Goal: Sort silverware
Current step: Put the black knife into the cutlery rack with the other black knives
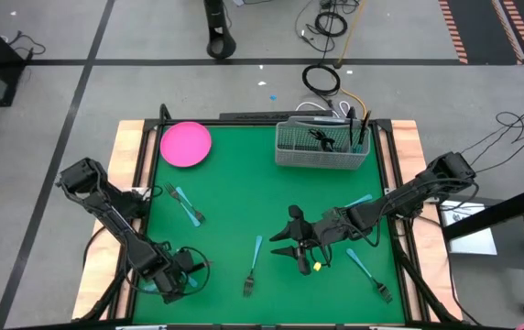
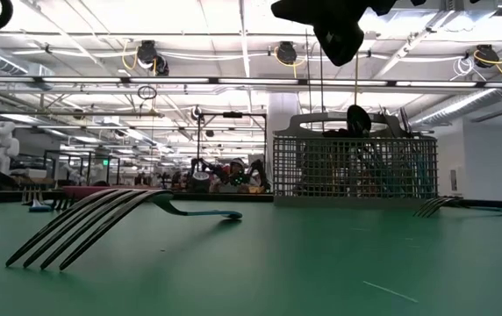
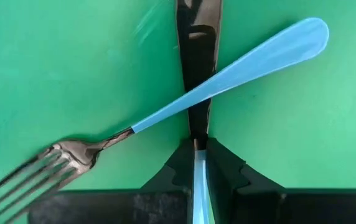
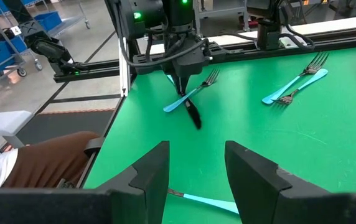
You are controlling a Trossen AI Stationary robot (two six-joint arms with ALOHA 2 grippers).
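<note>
One knife (image 3: 198,74) clamped in left tool (image 3: 199,163), fork (image 3: 184,106) crossing over it, right tool (image 4: 196,165) partly open

- Green table (image 1: 244,197), wood strips along its side edges.
- Pink plate (image 1: 186,144) near the far left corner.
- Wire basket (image 1: 322,147) at the far edge, right of middle, utensils standing in it.
- Two forks (image 1: 185,205) crossed near the left edge.
- Fork (image 1: 254,265) toward the near edge, about the middle.
- Fork (image 1: 370,276) near the near right corner.
- Near left corner: fork (image 3: 165,118) lying across a dark-headed utensil (image 3: 198,59).
</note>
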